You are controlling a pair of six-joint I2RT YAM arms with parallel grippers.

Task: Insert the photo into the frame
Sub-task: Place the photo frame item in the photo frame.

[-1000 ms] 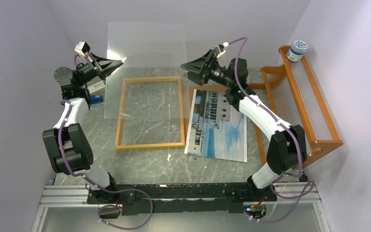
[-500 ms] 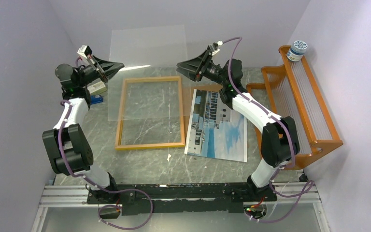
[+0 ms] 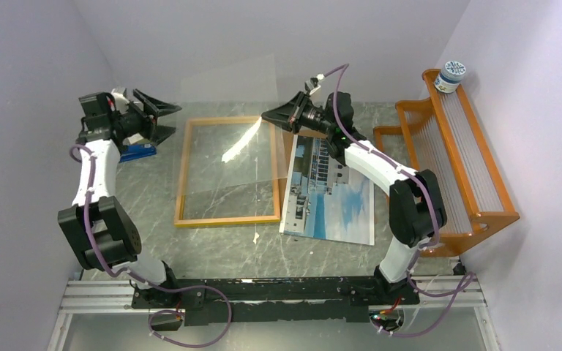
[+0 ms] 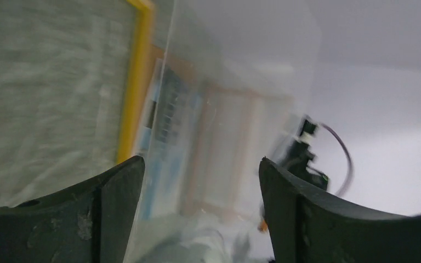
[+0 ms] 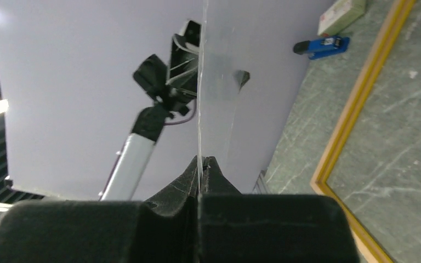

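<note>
The frame [image 3: 226, 219], a thin yellow-orange border, lies flat on the marble table, and its edge shows in the right wrist view [image 5: 356, 104]. The photo [image 3: 329, 194] lies face up just right of it. A clear pane [image 3: 227, 95] hangs tilted above the frame. My right gripper [image 3: 265, 117] is shut on the pane's right edge, and the thin sheet [image 5: 200, 109] stands out between its closed fingertips. My left gripper [image 3: 168, 121] is open beside the pane's left edge. In its blurred view the pane [image 4: 219, 109] lies between the spread fingers [image 4: 115, 186] without being pinched.
An orange slatted rack [image 3: 446, 146] stands at the right with a small jar [image 3: 451, 75] on its top. A blue object [image 3: 137, 151] lies under the left arm, next to a small white box [image 5: 342, 11]. A white scrap [image 3: 255, 237] lies below the frame.
My left gripper has opened, let go of the pane and moved lower. My right gripper has shut on the pane's right edge. The pane has tipped lower over the frame.
</note>
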